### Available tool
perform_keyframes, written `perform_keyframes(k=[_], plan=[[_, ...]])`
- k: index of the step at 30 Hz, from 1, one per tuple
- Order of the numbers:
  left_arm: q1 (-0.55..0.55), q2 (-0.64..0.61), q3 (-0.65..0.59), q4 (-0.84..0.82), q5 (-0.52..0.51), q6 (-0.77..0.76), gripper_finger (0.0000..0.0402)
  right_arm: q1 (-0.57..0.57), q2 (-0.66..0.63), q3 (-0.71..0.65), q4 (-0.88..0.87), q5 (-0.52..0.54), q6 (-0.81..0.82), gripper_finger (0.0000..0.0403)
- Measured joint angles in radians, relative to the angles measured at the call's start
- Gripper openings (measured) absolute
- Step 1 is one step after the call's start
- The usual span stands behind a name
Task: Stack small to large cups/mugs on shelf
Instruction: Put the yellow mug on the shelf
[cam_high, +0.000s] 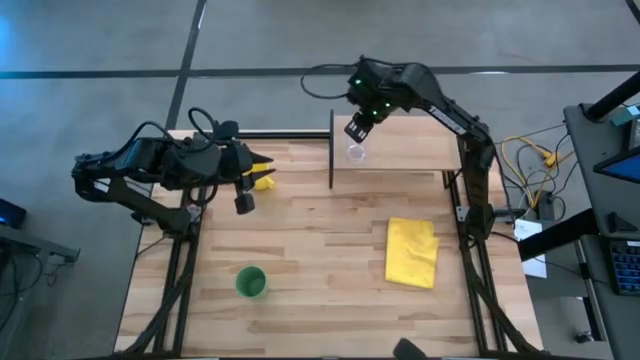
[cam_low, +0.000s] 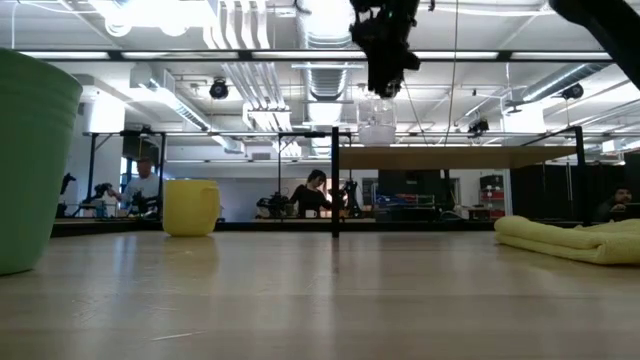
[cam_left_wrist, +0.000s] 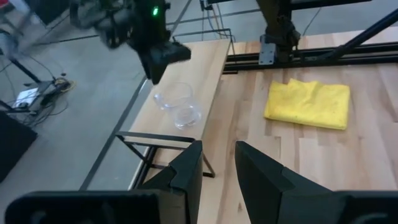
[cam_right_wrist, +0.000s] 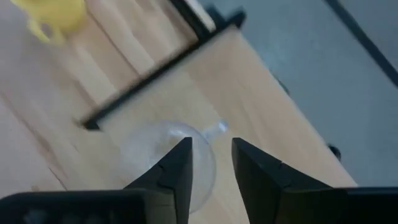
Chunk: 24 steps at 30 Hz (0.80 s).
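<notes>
The small clear cup (cam_high: 356, 152) stands upright on the shelf (cam_high: 410, 150) near its left end, and also shows in the low view (cam_low: 377, 122) and the left wrist view (cam_left_wrist: 177, 102). My right gripper (cam_high: 357, 128) is part open and points down just above the cup's rim (cam_right_wrist: 211, 140). The yellow mug (cam_high: 263, 179) stands on the table left of the shelf. My left gripper (cam_high: 243, 201) is part open and hovers well above the mug (cam_low: 191, 207). The green cup (cam_high: 250, 281) stands upright near the table's near-left part. My right gripper hangs over the clear cup's rim (cam_right_wrist: 214, 134) from above, one finger (cam_right_wrist: 180, 155) over the cup's mouth and the other outside it. I cannot tell whether either finger touches the glass. The cup stands with its base on the shelf board.
A folded yellow cloth (cam_high: 412, 252) lies on the table in front of the shelf's right half. The shelf's black uprights (cam_low: 335, 180) stand at its ends. People sit in the room beyond the table (cam_low: 315, 192). Bare wood lies between the green cup and the cloth.
</notes>
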Motion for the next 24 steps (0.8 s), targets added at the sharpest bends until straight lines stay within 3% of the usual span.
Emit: perform_keyframes(k=[7,10,14,18,24], plan=[[0.000,0.000,0.000,-0.017,-0.009,-0.041,0.0082,0.075,-0.150,0.012,0.015,-0.138,0.169,0.0097],[0.000,0.000,0.000,-0.084,-0.009,-0.159,0.0082,0.161,-0.209,0.012,0.012,-0.184,0.217,0.0091],[0.000,0.000,-0.023,-0.247,-0.025,-0.340,0.0082,0.319,-0.252,0.011,0.011,-0.170,0.255,0.0082],[0.000,0.002,-0.080,-0.414,-0.093,-0.498,0.0082,0.504,-0.251,0.006,0.010,-0.021,0.300,0.0075],[0.001,-0.026,-0.240,-0.458,-0.049,-0.653,0.0082,0.732,-0.213,0.002,0.003,0.221,0.415,0.0077]])
